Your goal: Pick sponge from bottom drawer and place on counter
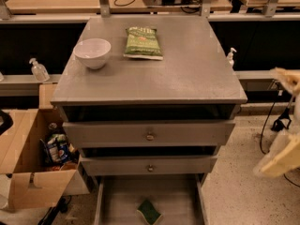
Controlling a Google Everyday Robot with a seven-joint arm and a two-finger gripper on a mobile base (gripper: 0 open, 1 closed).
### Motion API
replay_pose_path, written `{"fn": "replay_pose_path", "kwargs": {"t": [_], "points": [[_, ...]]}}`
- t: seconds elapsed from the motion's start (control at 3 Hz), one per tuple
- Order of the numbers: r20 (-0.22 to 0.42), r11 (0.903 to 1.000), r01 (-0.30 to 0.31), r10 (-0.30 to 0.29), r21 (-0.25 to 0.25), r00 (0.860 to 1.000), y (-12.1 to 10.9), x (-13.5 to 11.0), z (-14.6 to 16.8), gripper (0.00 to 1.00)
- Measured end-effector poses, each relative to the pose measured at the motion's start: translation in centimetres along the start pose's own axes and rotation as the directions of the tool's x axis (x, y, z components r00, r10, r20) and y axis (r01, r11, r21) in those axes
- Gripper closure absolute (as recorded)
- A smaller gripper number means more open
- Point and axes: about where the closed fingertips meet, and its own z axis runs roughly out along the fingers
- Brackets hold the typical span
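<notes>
- The sponge point(149, 212) lay green face up on the floor of the bottom drawer point(119, 198), near the front and a little right of centre, turned at an angle with its pale foam edge showing.
- The drawer stood pulled out, its thin side walls well apart from the sponge on both sides.
- My gripper point(283, 153) hung out to the right of the cabinet, well apart from drawer and sponge, holding nothing that I could see; whether it was spread or pressed together I could not tell.
- I judged the step in hand to be the reach: nothing was grasped yet, so the pick had not begun.
- The next move called for swinging in front of the cabinet and coming down from above, clear of the middle drawer front point(149, 165) that overhung the back of the drawer.
- On the counter point(187, 78), the white bowl point(93, 52) and snack bag point(143, 42) sat toward the back left, leaving bare room along the front and right for the drop.
- A cardboard box point(28, 172) crowded the floor on the left.
</notes>
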Motion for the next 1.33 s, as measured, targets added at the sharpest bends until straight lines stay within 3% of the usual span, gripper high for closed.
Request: {"fn": "replay_pose_path", "kwargs": {"t": [0.33, 0.67, 1.0, 1.33], "points": [[0.091, 0.998, -0.062, 0.061, 0.01, 0.994, 3.5, 3.3, 4.8, 0.0], [0.128, 0.9956, -0.068, 0.06, 0.064, 0.99, 3.2, 3.5, 5.4, 0.0], [0.129, 0.9958, -0.065, 0.056, 0.065, 0.99, 3.1, 3.3, 5.3, 0.0], [0.148, 0.997, -0.073, 0.068, 0.026, 0.987, 4.5, 2.8, 8.2, 0.0]]}}
